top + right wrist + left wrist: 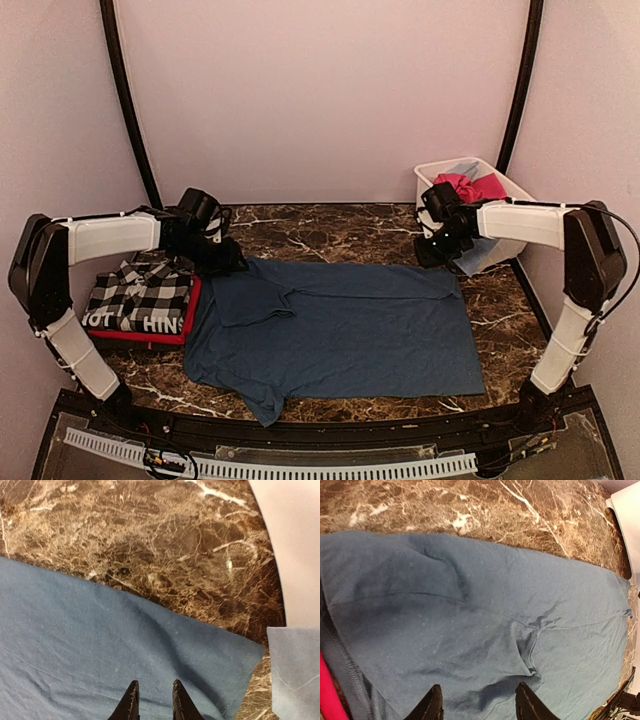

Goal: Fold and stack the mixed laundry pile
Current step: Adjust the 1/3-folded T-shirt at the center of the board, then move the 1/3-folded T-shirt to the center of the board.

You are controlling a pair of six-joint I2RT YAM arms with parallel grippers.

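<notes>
top external: navy blue cloth tee (340, 330) spread flat on brown marble table (330, 228); folded black-and-white checked garment (140, 295) on red tee (150, 338) beside its left edge; pink piece (470, 186) in white plastic tub (512, 184) | left wrist: left gripper (481, 705) jaws apart above navy blue cloth tee, nothing clamped | right wrist: right gripper (156, 702) jaws narrowly apart above its far right corner

Bare marble runs along the back of the bench (330, 222), open between the two arms. The navy tee (340, 325) lies flat mid-bench, low enough to pass over. On the left the folded checked garment (140, 300) makes a raised stack, and the white tub (522, 190) blocks the far right corner.
</notes>
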